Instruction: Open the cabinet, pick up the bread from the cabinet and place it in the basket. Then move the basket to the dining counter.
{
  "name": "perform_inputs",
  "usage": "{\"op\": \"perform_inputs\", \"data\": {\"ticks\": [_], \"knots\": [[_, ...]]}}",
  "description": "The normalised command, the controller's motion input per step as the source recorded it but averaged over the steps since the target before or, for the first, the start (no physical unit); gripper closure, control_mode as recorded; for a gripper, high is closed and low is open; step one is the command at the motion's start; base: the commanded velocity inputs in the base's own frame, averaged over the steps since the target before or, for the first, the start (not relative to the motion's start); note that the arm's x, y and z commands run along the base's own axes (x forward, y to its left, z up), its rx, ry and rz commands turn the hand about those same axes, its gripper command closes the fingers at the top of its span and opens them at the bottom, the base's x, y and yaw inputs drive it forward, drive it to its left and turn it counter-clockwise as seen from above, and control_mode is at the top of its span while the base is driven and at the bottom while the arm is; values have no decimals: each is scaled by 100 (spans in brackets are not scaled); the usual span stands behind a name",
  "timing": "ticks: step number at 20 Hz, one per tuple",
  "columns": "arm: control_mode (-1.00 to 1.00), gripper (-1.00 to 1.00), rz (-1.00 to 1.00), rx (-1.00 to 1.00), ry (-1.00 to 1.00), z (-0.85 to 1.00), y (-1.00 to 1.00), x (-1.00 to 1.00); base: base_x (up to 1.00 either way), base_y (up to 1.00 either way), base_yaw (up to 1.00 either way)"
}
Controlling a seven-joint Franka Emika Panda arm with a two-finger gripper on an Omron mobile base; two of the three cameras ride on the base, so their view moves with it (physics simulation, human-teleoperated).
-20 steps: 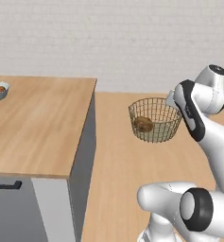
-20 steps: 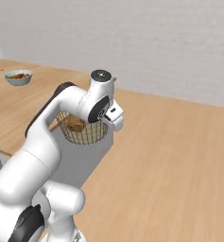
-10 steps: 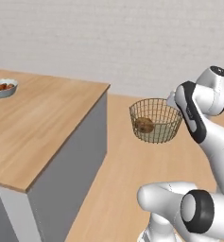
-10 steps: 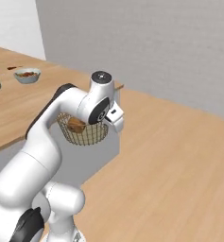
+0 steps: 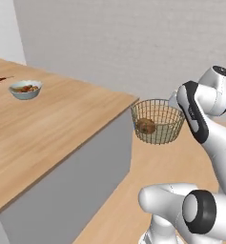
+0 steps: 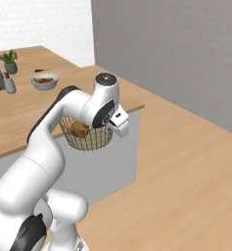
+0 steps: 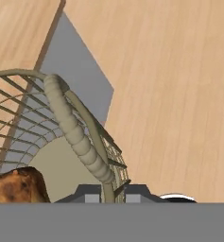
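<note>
My gripper point(image 7: 108, 193) is shut on the rim of the wire basket point(image 5: 157, 121), which hangs in the air just off the corner of the dining counter point(image 5: 52, 124). The brown bread point(image 5: 146, 126) lies inside the basket. In the right base view the basket point(image 6: 85, 137) hangs under the hand beside the counter's point(image 6: 19, 112) grey side, with the bread point(image 6: 79, 129) in it. The hand view has the basket's handle point(image 7: 75, 132) running up from the fingertips point(image 7: 134, 193) and the bread point(image 7: 16, 186) at the lower left. The cabinet is out of view.
A white bowl of food point(image 5: 25, 89) stands far back on the counter. A tap, a small bottle point(image 6: 9, 84) and a potted plant point(image 6: 10, 60) are at its far end. Wooden floor point(image 6: 186, 171) stretches to the right, up to a grey wall.
The whole picture has shifted: the base has moved, so the counter's corner now lies closer to the basket. The grip on the basket is unchanged, bread still inside.
</note>
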Motion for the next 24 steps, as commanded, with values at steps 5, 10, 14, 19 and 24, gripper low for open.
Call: {"op": "perform_inputs", "data": {"ticks": [5,10,14,19,24], "knots": [[100,100,0,0,0,0,0,0,97,-66,54],[100,100,0,0,0,0,0,0,81,-50,59],[100,100,0,0,0,0,0,0,75,-42,61],[100,100,0,0,0,0,0,0,55,-50,60],[100,100,0,0,0,0,0,0,6,-82,42]]}}
